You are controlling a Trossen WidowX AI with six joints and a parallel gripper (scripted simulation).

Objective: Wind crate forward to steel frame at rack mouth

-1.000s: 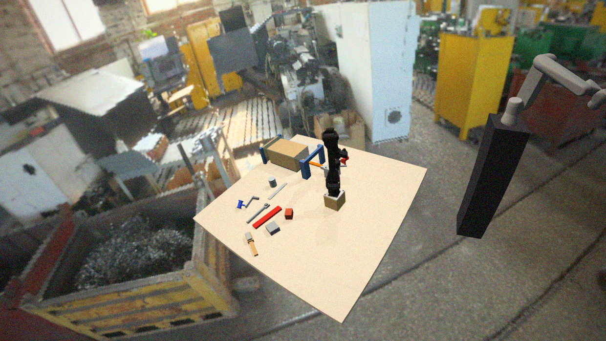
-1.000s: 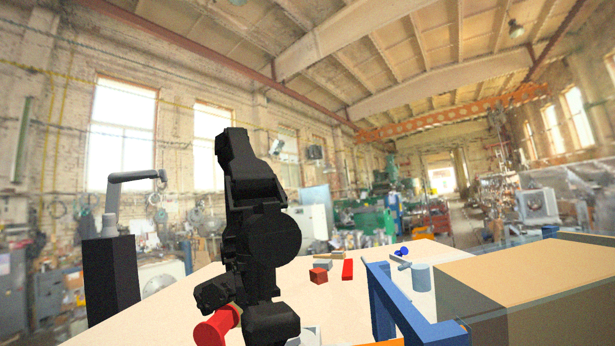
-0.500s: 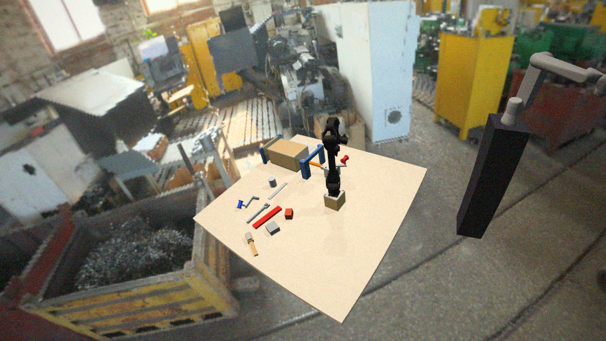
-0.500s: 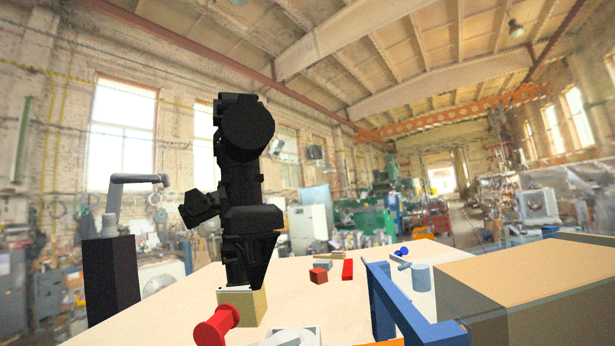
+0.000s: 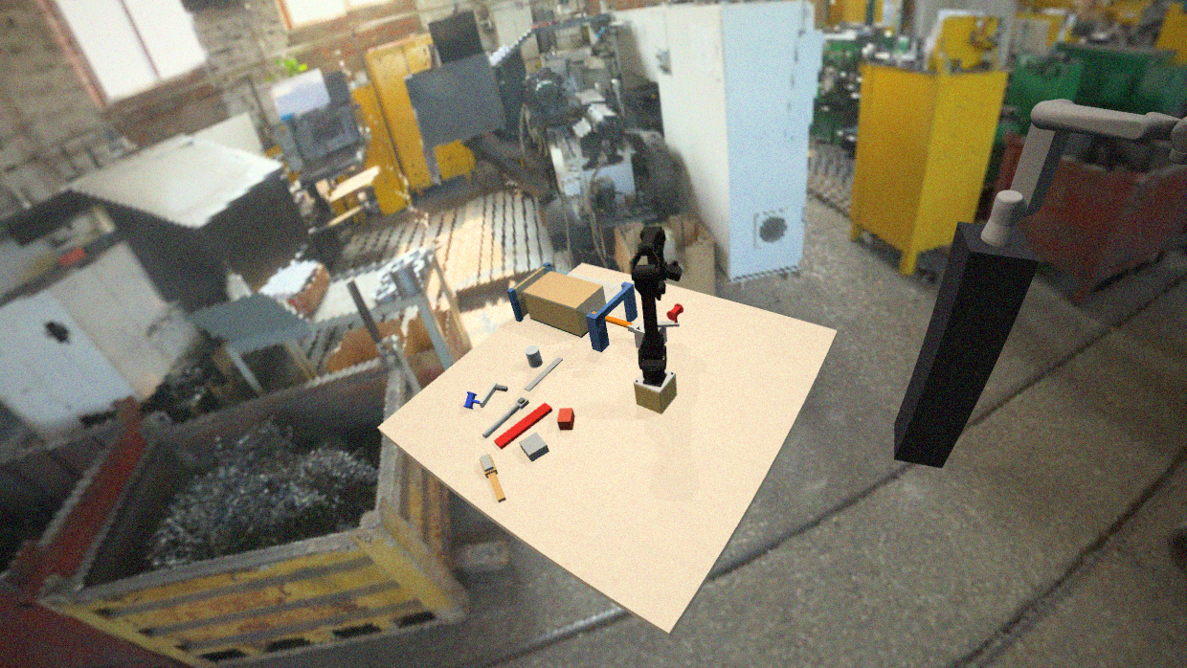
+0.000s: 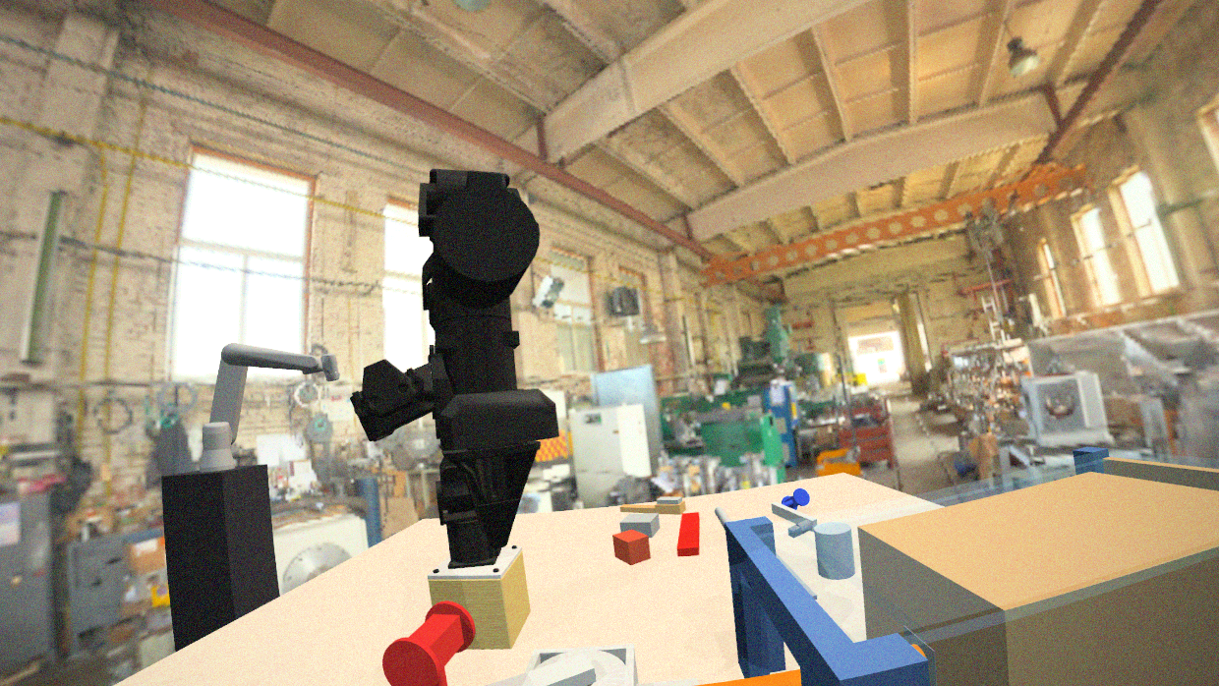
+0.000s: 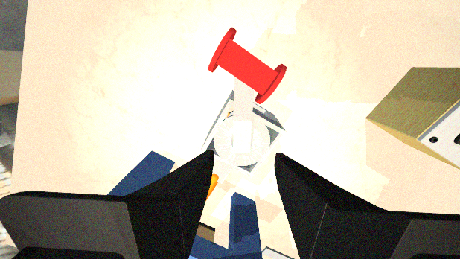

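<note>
The winch (image 7: 242,143) (image 6: 588,659) stands on the bench in front of the blue steel frame (image 5: 599,327) (image 6: 784,613) (image 7: 243,216). The handle with the red spool grip (image 5: 675,312) (image 6: 426,643) (image 7: 246,65) sits in the winch's top hole, its pale arm pointing away from the frame. My gripper (image 7: 244,158) (image 5: 666,270) (image 6: 367,417) hangs well above the winch, fingers apart with nothing between them. The tan crate (image 5: 563,300) (image 6: 1066,544) sits flat in the cubby, its front close behind the frame. An orange strap (image 5: 618,319) (image 7: 211,184) runs from crate to winch.
Loose tools lie on the bench's left part: a blue-knobbed crank (image 5: 483,396), a grey cylinder (image 5: 533,356), a red bar (image 5: 523,424), a red cube (image 5: 565,417) and a grey block (image 5: 533,446). The arm's base block (image 5: 655,392) stands mid-bench. A black pillar (image 5: 963,344) stands off the bench's right side.
</note>
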